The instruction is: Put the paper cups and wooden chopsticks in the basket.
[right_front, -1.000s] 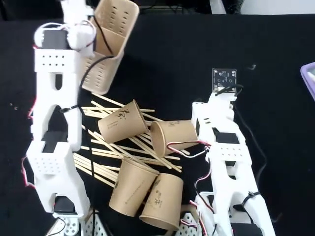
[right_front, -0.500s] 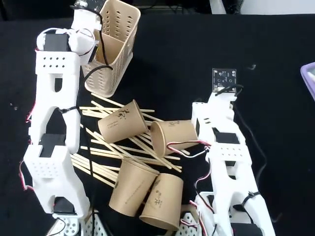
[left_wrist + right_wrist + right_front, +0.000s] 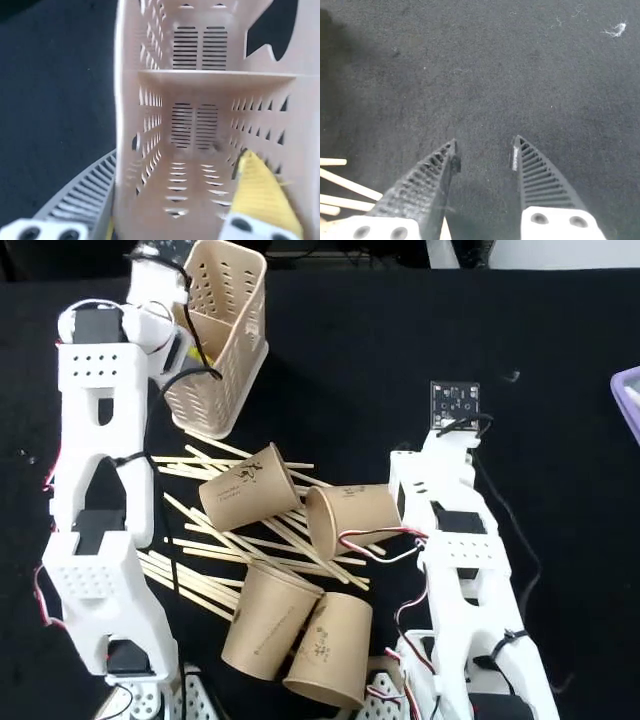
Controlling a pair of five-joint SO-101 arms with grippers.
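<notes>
On the black worktop [image 3: 400, 360] the basket [image 3: 225, 330], gripped by the left hand [image 3: 185, 340], has been stood straighter at 11 o'clock, seemingly ready to be filled with paper cups [image 3: 245, 490] and wooden chopsticks [image 3: 200, 575]; the right hand [image 3: 482, 150] is held open.

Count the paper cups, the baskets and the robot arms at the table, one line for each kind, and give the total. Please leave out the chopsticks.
Paper cups: 4
Basket: 1
Robot arms: 2
Total: 7
</notes>
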